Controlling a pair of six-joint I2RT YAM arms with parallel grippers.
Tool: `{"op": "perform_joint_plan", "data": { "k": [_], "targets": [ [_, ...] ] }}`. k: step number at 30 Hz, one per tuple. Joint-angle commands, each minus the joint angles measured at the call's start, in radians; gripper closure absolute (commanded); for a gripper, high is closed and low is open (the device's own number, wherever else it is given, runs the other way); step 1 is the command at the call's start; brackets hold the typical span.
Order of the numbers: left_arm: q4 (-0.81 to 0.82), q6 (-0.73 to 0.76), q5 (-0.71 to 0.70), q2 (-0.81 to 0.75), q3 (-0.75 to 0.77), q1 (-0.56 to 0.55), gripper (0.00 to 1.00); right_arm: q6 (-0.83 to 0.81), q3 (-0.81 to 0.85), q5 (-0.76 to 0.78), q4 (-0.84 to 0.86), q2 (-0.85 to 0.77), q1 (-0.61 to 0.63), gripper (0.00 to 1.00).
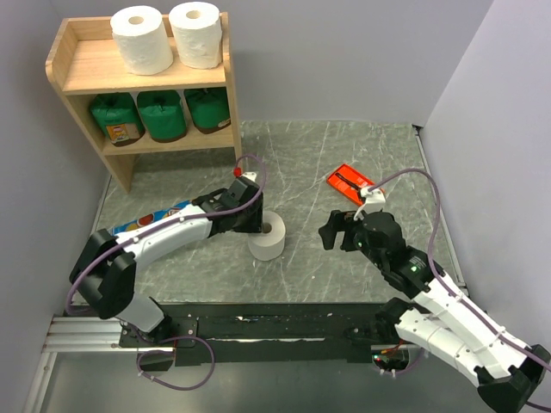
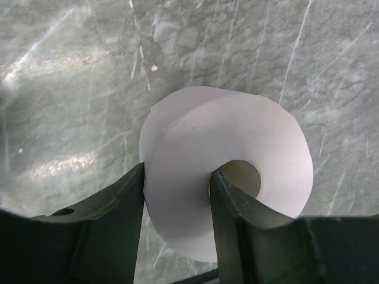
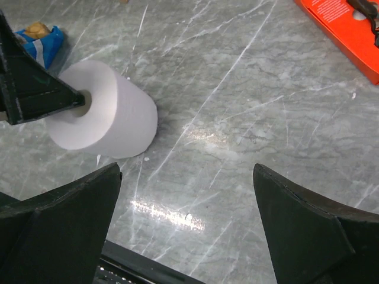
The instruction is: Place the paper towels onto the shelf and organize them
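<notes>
A white paper towel roll (image 1: 269, 243) stands upright on the grey table. My left gripper (image 1: 258, 222) is shut on its wall. In the left wrist view one finger (image 2: 237, 225) is inside the hollow tube and the other is on the outside of the roll (image 2: 237, 136), with the gripper (image 2: 177, 177) at its near side. The roll also shows in the right wrist view (image 3: 112, 112). My right gripper (image 1: 340, 231) is open and empty over bare table (image 3: 186, 171). The wooden shelf (image 1: 86, 73) holds two white rolls (image 1: 142, 39) on top and three green containers (image 1: 162, 114) below.
A blue snack bag (image 1: 151, 217) lies under my left arm and shows in the right wrist view (image 3: 38, 35). An orange-red tray (image 1: 349, 182) lies on the table behind my right gripper. Grey walls close in the table at the back and both sides.
</notes>
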Motion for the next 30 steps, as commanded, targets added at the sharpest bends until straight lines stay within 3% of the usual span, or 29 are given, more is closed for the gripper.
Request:
{"op": "perform_joint_plan", "data": {
  "k": [1,8,15,23,30],
  "targets": [
    [-0.025,-0.012,-0.03,-0.142,0.066,-0.001,0.69,-0.026,0.077,0.028,-0.02,-0.04,-0.006,0.0],
    [-0.197,-0.001,-0.146,-0.346,0.161,0.042,0.7,-0.066,0.155,0.12,-0.092,-0.03,-0.008,0.0],
    [-0.372,0.086,-0.309,-0.502,0.424,0.169,0.69,-0.054,0.16,0.071,-0.106,-0.06,-0.008,0.0],
    [-0.492,0.216,-0.488,-0.412,0.84,0.28,0.7,-0.034,0.16,0.034,-0.131,-0.077,-0.008,0.0],
    [-0.406,0.347,-0.668,-0.334,1.044,0.304,0.7,-0.038,0.191,0.014,-0.155,-0.097,-0.008,0.0]
  ]
}}
